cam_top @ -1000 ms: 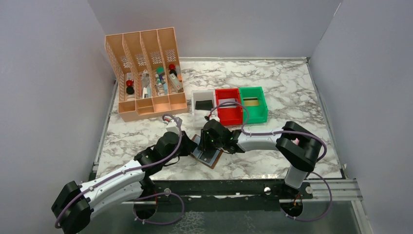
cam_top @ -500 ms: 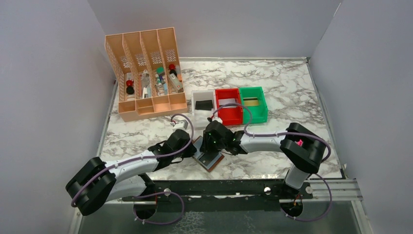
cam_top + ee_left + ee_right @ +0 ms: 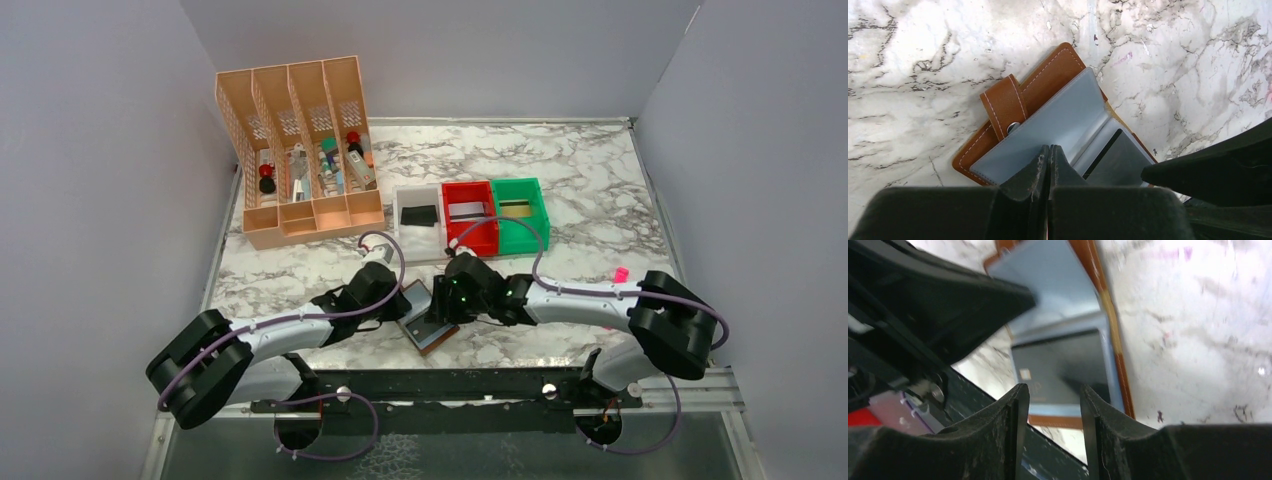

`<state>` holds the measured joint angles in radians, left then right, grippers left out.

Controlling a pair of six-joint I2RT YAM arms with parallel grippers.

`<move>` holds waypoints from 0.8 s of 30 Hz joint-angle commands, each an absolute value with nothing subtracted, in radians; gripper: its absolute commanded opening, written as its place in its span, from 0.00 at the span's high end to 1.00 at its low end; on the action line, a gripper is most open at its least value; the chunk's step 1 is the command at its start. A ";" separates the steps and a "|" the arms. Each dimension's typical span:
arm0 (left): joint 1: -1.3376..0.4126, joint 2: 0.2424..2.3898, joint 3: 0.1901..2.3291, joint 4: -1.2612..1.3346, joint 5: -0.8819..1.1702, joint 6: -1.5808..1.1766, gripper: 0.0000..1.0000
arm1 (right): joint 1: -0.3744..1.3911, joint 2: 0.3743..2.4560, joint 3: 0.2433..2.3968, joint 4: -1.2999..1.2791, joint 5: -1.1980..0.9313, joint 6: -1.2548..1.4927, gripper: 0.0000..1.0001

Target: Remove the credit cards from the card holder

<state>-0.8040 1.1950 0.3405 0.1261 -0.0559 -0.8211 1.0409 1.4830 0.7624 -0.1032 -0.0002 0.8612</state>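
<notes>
The brown card holder point(image 3: 428, 322) lies open on the marble table near the front edge, its grey-blue sleeves point(image 3: 1058, 127) facing up. A dark grey credit card point(image 3: 1118, 160) sits in the lower sleeve and also shows in the right wrist view point(image 3: 1063, 365). My left gripper point(image 3: 400, 300) is shut, its tips point(image 3: 1049, 148) resting on the upper sleeve with nothing between them. My right gripper point(image 3: 450, 302) is open point(image 3: 1050, 390), just above the card's end, its fingers either side of it without gripping. The holder's strap point(image 3: 1004, 102) points away from me.
White point(image 3: 400, 222), red point(image 3: 472, 238) and green point(image 3: 540, 218) bins stand behind the holder, each with a card-like item inside. An orange file organizer point(image 3: 300, 215) is at the back left. A small pink object point(image 3: 620, 273) lies at the right. The table's front edge is close.
My right gripper has shifted to the right and its elbow has swung outward. My left gripper has come down onto the holder's sleeve. The holder has turned slightly.
</notes>
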 commanded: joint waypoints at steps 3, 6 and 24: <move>-0.801 1.187 0.356 0.117 -0.015 -0.798 0.99 | 1.048 1.454 0.648 -0.048 -0.144 0.943 0.50; -0.800 1.176 0.350 0.140 0.006 -0.788 0.96 | 1.048 1.487 0.610 0.011 -0.123 0.957 0.50; -0.801 1.124 0.309 0.116 0.057 -0.787 0.87 | 0.977 1.604 0.758 -0.056 -0.041 0.852 0.54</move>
<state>-0.8001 1.1435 0.3088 0.1276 0.0242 -0.7918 0.9932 1.5616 0.7162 -0.0139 -0.0715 0.8967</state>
